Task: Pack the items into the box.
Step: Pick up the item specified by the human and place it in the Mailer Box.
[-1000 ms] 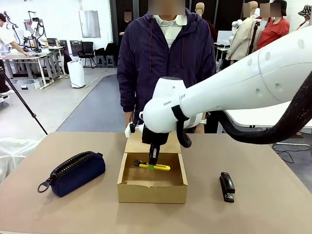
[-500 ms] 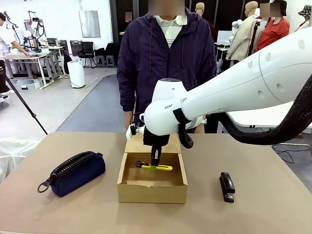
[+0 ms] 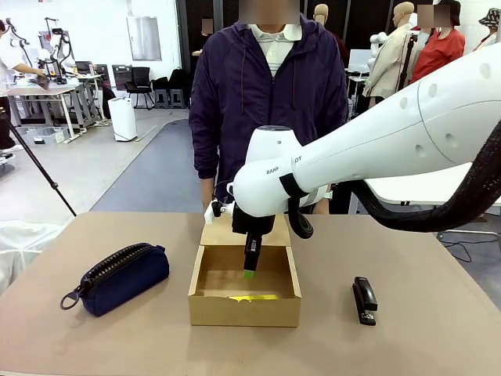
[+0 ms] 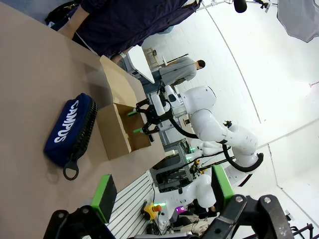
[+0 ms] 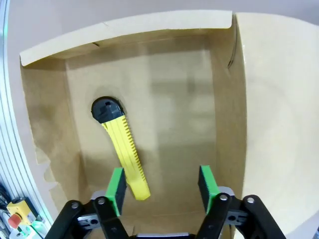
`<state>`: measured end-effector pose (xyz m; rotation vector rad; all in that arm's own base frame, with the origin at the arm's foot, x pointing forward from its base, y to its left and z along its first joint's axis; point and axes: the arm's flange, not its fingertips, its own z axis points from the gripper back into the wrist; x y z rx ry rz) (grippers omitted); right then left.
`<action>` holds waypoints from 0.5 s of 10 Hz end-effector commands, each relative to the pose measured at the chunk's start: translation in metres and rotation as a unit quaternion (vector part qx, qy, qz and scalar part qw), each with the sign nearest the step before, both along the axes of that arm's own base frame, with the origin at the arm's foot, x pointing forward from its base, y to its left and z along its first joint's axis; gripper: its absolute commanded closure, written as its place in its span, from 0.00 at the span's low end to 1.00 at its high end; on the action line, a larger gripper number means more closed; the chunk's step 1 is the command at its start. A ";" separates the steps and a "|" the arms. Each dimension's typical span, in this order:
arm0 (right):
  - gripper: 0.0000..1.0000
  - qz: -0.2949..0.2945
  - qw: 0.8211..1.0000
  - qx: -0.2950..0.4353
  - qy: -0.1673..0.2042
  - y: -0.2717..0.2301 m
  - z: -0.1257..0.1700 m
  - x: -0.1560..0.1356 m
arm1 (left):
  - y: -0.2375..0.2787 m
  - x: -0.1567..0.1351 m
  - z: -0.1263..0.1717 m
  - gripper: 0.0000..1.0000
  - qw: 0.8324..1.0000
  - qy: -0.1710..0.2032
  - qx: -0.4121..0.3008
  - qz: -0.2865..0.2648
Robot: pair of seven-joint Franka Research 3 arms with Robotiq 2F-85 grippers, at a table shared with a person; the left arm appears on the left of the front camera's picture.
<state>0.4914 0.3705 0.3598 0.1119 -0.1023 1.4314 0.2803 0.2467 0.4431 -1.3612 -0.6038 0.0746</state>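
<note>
Tan table [image 3: 438, 329] in a workshop hall, with a person [image 3: 266, 102] in a dark zip jacket standing at the far side. Readable on the pouch [image 4: 70, 129] in the left wrist view: "CAMPUS" in white. Partly readable on the right arm [image 3: 376, 141] in the front view: "RAN" and "OT".

Right arm in from the right across the middle, wrist bent down over the box [image 3: 244, 312]. Right gripper [image 3: 249, 270] pointing straight down inside it, with a green pad tip above the floor.

Right wrist view: jaws apart, nothing between the pads. Box cutter [image 5: 122, 152] loose on the box floor by the near wall, black end away from the pads, yellow end beside one pad. From the front, just a yellow sliver above that wall.

Left gripper [image 4: 162, 191] held up at the left, jaws wide and empty, looking across pouch and box.

Pouch left of the box. Stapler [image 3: 364, 300] on the table right of the box, well apart from it.
</note>
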 end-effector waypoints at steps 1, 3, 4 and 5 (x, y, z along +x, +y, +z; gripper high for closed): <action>0.00 -0.022 1.000 -0.012 -0.014 -0.002 0.007 -0.004 | 0.000 -0.002 0.001 0.00 1.000 -0.004 -0.003 -0.003; 0.00 -0.065 0.997 -0.040 -0.030 -0.011 0.029 -0.006 | 0.000 -0.002 0.001 0.00 1.000 -0.004 -0.003 -0.003; 0.00 -0.092 0.994 -0.057 -0.002 -0.027 0.058 -0.011 | 0.000 -0.002 0.001 0.00 1.000 -0.004 -0.003 -0.003; 0.00 -0.105 0.993 -0.043 0.004 -0.056 0.089 -0.025 | 0.000 -0.002 0.001 0.00 1.000 -0.004 -0.003 -0.003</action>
